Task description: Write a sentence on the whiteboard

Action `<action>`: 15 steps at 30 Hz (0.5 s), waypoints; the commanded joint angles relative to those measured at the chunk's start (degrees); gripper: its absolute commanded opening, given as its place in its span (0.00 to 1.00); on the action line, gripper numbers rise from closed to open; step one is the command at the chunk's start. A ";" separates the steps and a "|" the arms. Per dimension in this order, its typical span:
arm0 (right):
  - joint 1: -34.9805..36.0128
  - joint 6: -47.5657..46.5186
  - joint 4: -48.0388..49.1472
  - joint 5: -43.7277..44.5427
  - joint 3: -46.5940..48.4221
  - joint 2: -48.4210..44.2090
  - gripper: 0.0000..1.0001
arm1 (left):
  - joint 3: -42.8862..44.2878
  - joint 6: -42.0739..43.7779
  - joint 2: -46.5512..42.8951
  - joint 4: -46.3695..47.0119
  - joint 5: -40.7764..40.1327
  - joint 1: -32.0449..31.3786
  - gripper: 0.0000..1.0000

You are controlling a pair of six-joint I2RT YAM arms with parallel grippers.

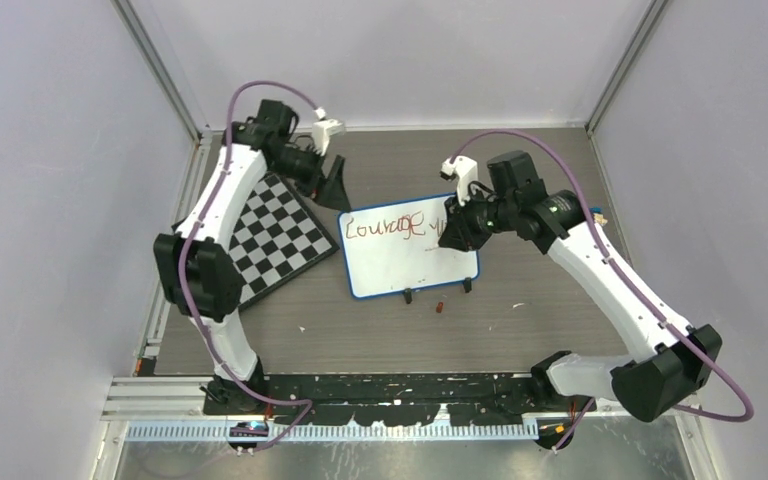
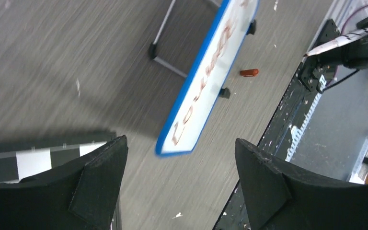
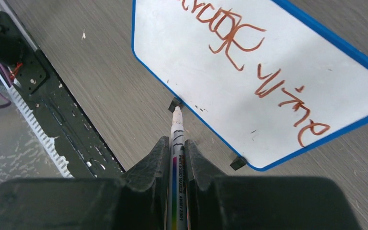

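While the right gripper [image 3: 175, 149] clamps a marker [image 3: 177, 125] by the right side of the whiteboard [image 1: 410, 272], the left gripper [image 2: 181, 146] gapes wide just beyond its far-left corner, near the sentence [image 1: 386, 228].

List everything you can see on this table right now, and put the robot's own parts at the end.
table: one, grey-brown wood grain, under everything.
whiteboard: one, white with a blue frame, mid-table, propped at a tilt.
clip feet: two seen, black, on the whiteboard's near edge.
writing: one line, brownish-red, along the whiteboard's upper part, starting "Courage".
chessboard: one, black and white, left of the whiteboard.
small cap: one, reddish, on the table just in front of the whiteboard.
marker: one, white barrel with coloured print, in the right gripper.
left gripper: one, black, open and empty, above the table by the chessboard's far corner.
right gripper: one, black, shut on the marker, at the whiteboard's right part.
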 commanded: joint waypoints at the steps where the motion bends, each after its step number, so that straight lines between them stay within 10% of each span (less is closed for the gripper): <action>1: 3.52 0.84 3.13 2.90 0.14 2.90 0.00 | -12.67 -1.18 -6.76 7.42 4.19 4.68 0.84; 15: 8.52 2.09 12.79 2.44 -5.06 5.49 0.00 | -27.16 -7.16 -7.86 20.24 9.37 6.31 0.73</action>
